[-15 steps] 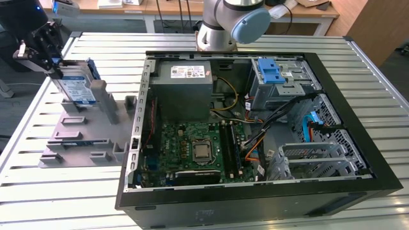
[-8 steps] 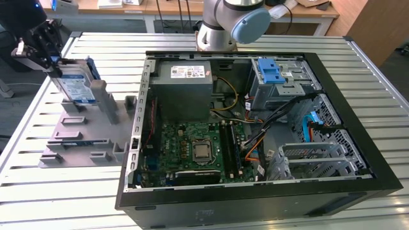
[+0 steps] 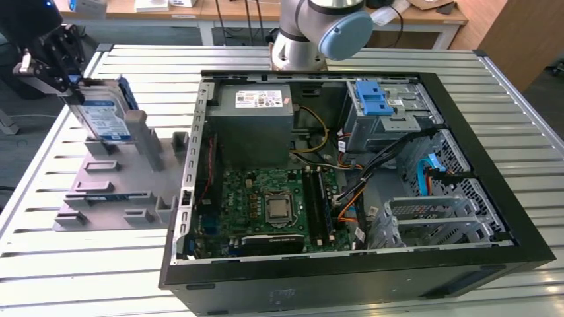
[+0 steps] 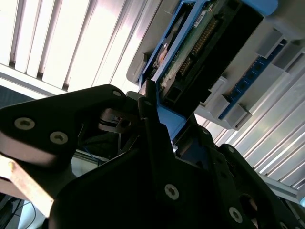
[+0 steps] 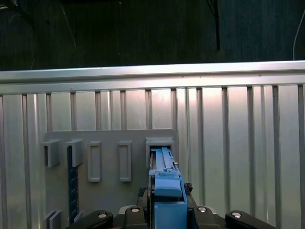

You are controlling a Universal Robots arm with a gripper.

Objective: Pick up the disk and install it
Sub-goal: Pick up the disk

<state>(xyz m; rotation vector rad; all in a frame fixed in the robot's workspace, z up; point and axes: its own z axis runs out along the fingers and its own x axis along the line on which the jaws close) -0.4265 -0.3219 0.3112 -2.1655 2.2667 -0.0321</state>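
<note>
The disk [image 3: 103, 111] stands on edge at the exterior view's left, a silver drive with a blue-and-white label and a blue bracket. My gripper [image 3: 72, 84] is shut on its upper end. The disk's lower end is at a slot of the grey holder plate [image 3: 105, 191]; whether it still rests in the slot is unclear. In the first wrist view the blue bracket of the disk [image 5: 167, 188] runs out from between my fingers towards the slot [image 5: 159, 143]. The second wrist view shows the disk's green circuit board [image 4: 193, 52] and one finger [image 4: 151, 125] against its edge.
An open black computer case [image 3: 352, 274] lies to the exterior view's right of the holder. Inside are a grey power-supply box [image 3: 255, 112], a motherboard [image 3: 273, 205] and a grey drive cage with a blue latch [image 3: 377, 104]. The arm's base [image 3: 308, 39] stands behind the case on the slatted metal table [image 3: 88, 264].
</note>
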